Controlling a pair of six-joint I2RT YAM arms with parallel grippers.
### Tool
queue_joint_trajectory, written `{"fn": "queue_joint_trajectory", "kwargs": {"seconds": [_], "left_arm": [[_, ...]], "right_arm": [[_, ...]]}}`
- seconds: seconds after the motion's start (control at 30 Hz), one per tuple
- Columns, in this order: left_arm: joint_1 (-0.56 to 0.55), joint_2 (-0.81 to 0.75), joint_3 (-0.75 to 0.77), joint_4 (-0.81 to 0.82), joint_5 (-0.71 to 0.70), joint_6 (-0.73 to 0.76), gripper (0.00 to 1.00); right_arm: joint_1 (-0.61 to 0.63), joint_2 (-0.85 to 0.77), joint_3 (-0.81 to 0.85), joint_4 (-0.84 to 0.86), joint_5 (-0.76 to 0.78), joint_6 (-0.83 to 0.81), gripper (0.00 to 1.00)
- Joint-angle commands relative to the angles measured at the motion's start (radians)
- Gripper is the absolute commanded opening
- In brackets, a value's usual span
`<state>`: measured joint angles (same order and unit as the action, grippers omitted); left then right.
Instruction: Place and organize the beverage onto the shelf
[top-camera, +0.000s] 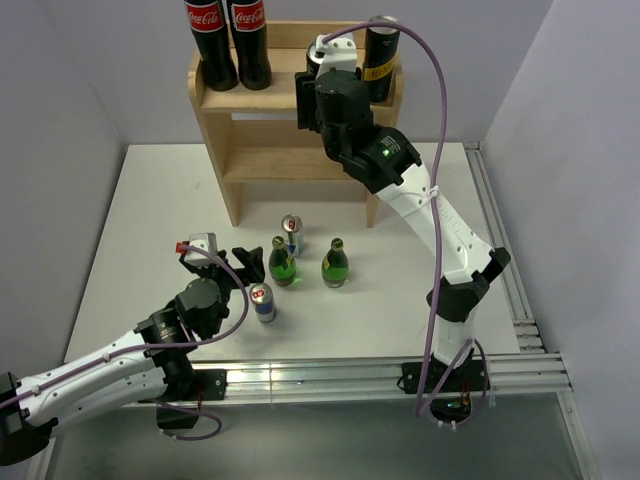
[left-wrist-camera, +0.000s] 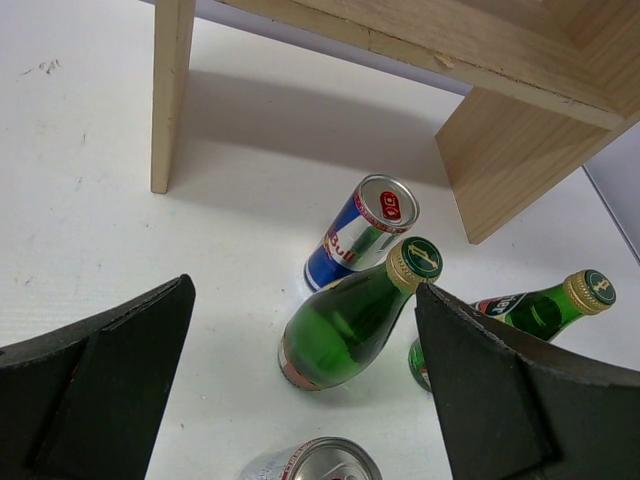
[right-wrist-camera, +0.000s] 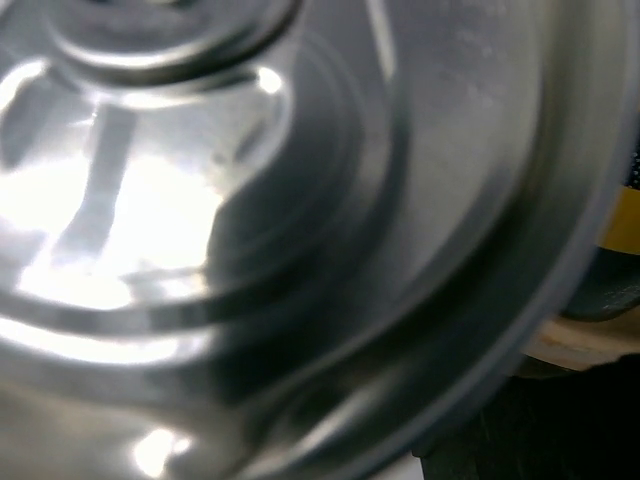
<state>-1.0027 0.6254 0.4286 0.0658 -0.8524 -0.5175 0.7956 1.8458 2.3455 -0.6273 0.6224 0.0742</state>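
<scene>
So your shelf (top-camera: 215, 115) sits top centre of the overhead view, at the far side of the white table (top-camera: 140, 230). Its top tier has two Coca-Cola bottles (top-camera: 228, 45) standing side by side at the left end. A dark drink with a yellow label (top-camera: 380, 55) stands at the right end.

Your right gripper (top-camera: 310, 100) is up at that top tier, between the colas and the dark drink. From above, the wrist hides the fingers. The right wrist view is filled edge to edge with the end of a shiny can (right-wrist-camera: 250, 200), with a sliver of yellow label at the right edge. So you've got the jaws clamped on that can, right beside the dark drink.

Four drinks stand on the table in front of the shelf, in the middle of the overhead view:
- A Red Bull can (top-camera: 291, 235) is nearest the shelf.
- A green bottle (top-camera: 283, 262) is just below it in frame.
- A second green bottle (top-camera: 335, 264) is off to the right.
- A second can (top-camera: 262, 300) is at the lower left of the bunch.

Your left gripper (left-wrist-camera: 305, 400) is in the lower left of the overhead view, spread wide and holding nothing, aimed at that group. In its wrist view the first green bottle shows in the gap between the fingers, close to the right one.
</scene>
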Motion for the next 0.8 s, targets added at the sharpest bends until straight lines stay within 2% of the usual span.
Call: {"fn": "queue_joint_trajectory", "kwargs": {"seconds": [0.0, 0.77], "left_arm": [[0.006, 0.000, -0.004, 0.014, 0.012, -0.010, 0.99], [0.004, 0.010, -0.007, 0.006, 0.010, -0.021, 0.99]], "right_arm": [[-0.018, -0.011, 0.058, 0.124, 0.025, -0.027, 0.00], [-0.142, 0.075, 0.011, 0.205, -0.010, 0.042, 0.00]]}}
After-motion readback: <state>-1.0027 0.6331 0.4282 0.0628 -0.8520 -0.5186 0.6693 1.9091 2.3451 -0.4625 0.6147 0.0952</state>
